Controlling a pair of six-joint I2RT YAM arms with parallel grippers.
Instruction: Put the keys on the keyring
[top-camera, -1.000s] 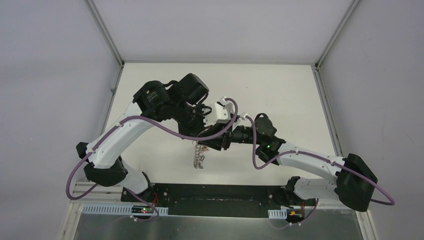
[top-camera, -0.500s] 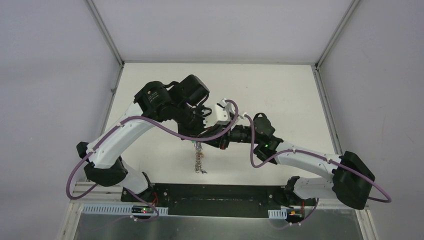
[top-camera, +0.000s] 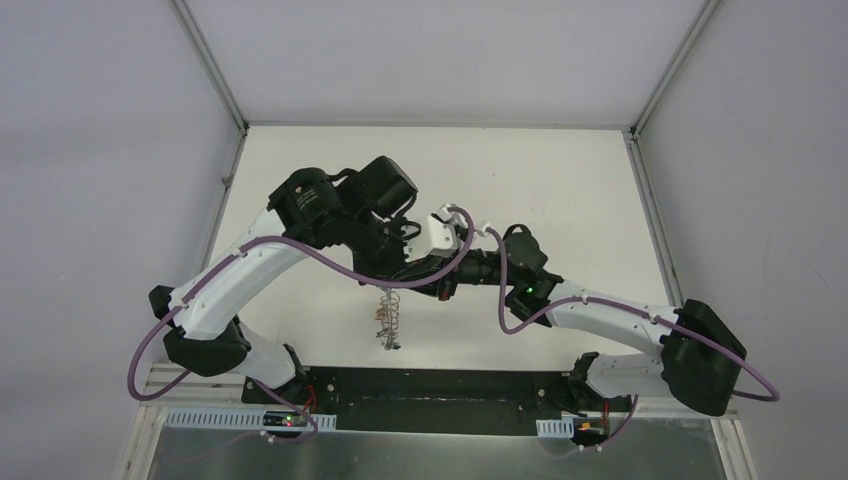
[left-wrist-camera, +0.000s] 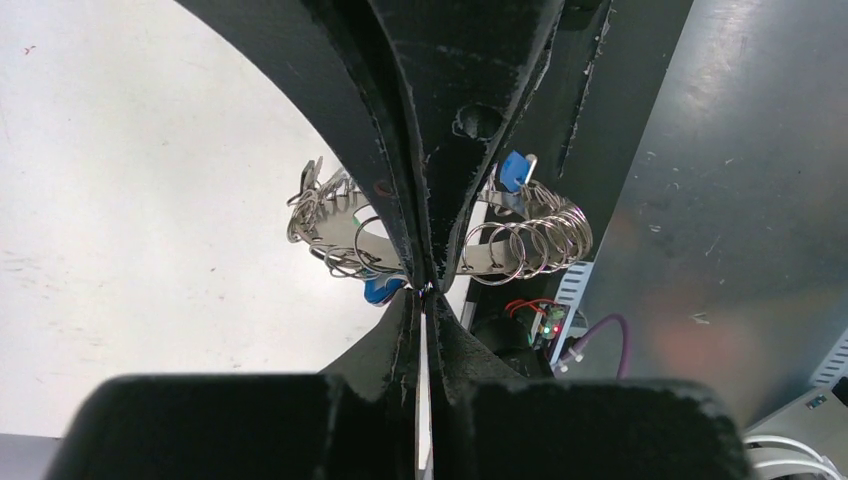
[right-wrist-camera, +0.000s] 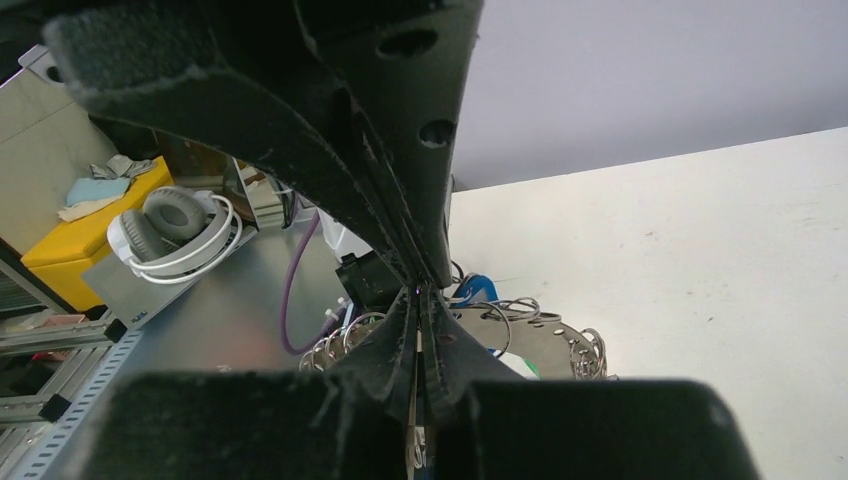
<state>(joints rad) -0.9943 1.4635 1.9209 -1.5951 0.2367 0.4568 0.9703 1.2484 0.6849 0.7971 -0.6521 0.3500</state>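
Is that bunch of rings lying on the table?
No, the keyring hangs in mid-air, below where left gripper and right gripper meet.

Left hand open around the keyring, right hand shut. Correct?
No. The left hand is shut on the keyring, pinching its flat grey band; the left wrist view shows it. Right hand shut, yes.

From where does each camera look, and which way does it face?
Top external: above and behind the robot, looking down at the table; the left arm and right arm show whole, meeting at the keyring.
Left wrist: on the left arm, looking along the left gripper toward the table's near edge; its fingers and the right gripper's show.
Right wrist: on the right arm, looking along the right gripper at table and wall; its fingers and the left gripper's show.
Shared: all three views show the keyring.
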